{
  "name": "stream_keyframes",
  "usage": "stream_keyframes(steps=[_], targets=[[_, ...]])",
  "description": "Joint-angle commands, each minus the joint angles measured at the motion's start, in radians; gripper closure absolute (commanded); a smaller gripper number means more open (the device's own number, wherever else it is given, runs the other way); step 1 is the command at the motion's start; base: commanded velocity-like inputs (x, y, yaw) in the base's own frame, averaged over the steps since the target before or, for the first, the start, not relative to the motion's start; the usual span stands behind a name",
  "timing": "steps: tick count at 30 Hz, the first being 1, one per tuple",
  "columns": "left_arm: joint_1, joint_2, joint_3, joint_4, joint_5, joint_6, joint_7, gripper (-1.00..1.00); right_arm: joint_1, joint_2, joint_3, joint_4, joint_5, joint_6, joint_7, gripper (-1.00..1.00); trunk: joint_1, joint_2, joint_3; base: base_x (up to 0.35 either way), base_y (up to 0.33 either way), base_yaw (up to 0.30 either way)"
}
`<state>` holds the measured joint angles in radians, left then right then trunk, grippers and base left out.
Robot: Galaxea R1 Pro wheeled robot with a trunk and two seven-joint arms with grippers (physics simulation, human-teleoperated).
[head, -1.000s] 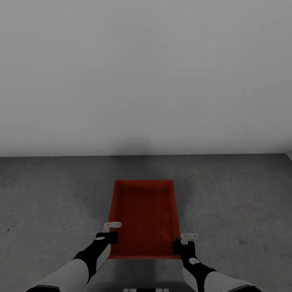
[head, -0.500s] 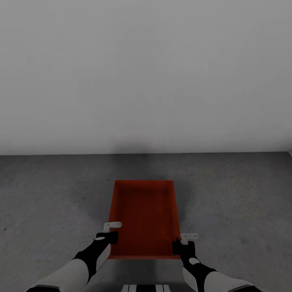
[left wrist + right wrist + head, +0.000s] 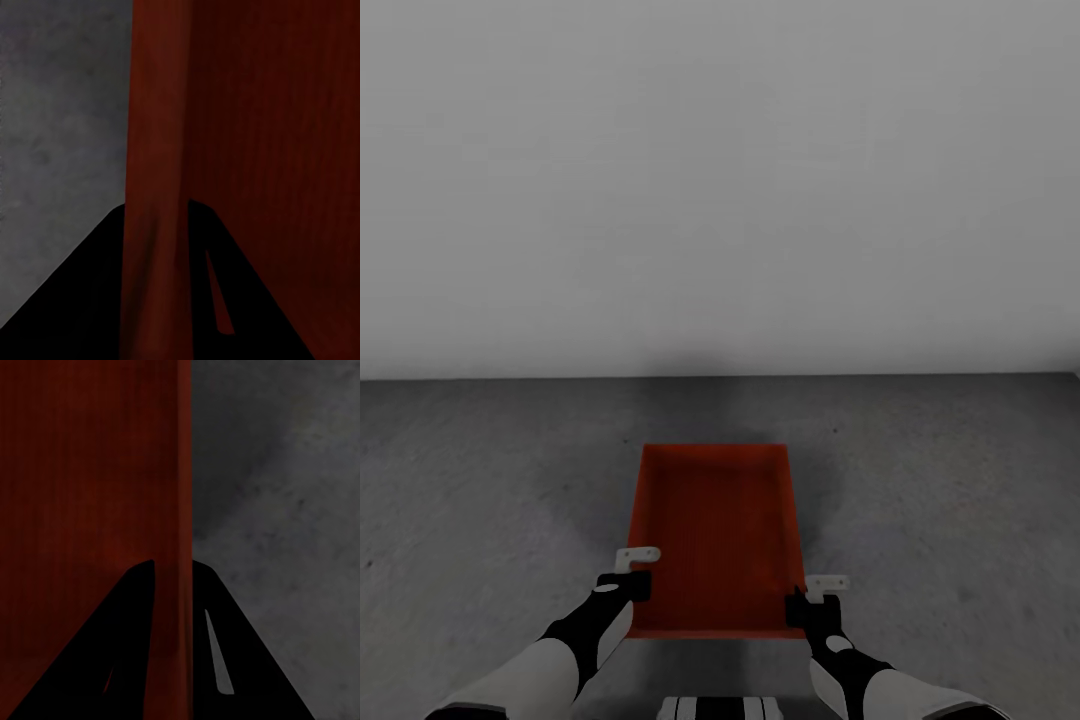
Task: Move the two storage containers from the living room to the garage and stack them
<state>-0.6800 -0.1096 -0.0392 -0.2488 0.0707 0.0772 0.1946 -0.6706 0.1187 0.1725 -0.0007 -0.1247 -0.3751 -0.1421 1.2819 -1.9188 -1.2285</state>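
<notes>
Two grippers, one box. Left gripper (image 3: pixel 154 225) pinches the box's left wall, one finger inside & one outside; right gripper (image 3: pixel 172 577) does the same on the right wall. Both grip near the box's near corners. Box (image 3: pixel 715 530) hangs level between the arms, above the dark grey floor (image 3: pixel 940 480), near a pale wall (image 3: pixel 720 180); looks like the garage. Can't tell if it touches the floor. Step: setting down a box. Next, prob: lower evenly w/ both arms till flat, then spread the fingers & back out.
</notes>
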Motion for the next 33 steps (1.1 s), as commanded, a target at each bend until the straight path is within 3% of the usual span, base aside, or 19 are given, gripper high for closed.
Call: stream_keyframes(steps=[1,9,33], targets=[[-0.001,0.001,0.076,-0.006,0.008,0.007,0.011,1.00,0.000,-0.002,-0.036,0.007,-0.038,-0.009,-0.010,1.00,0.000,0.000,0.000,0.000,0.000,0.109],[-0.001,0.001,0.076,-0.006,0.008,0.007,0.011,1.00,0.000,-0.003,-0.036,0.006,-0.038,-0.008,-0.010,1.00,0.000,0.000,0.000,0.000,0.000,0.124],[-0.001,0.001,0.076,-0.006,0.008,0.007,0.011,1.00,0.000,-0.002,-0.036,0.006,-0.038,-0.008,-0.010,1.00,0.004,-0.007,-0.004,0.000,0.000,0.004]])
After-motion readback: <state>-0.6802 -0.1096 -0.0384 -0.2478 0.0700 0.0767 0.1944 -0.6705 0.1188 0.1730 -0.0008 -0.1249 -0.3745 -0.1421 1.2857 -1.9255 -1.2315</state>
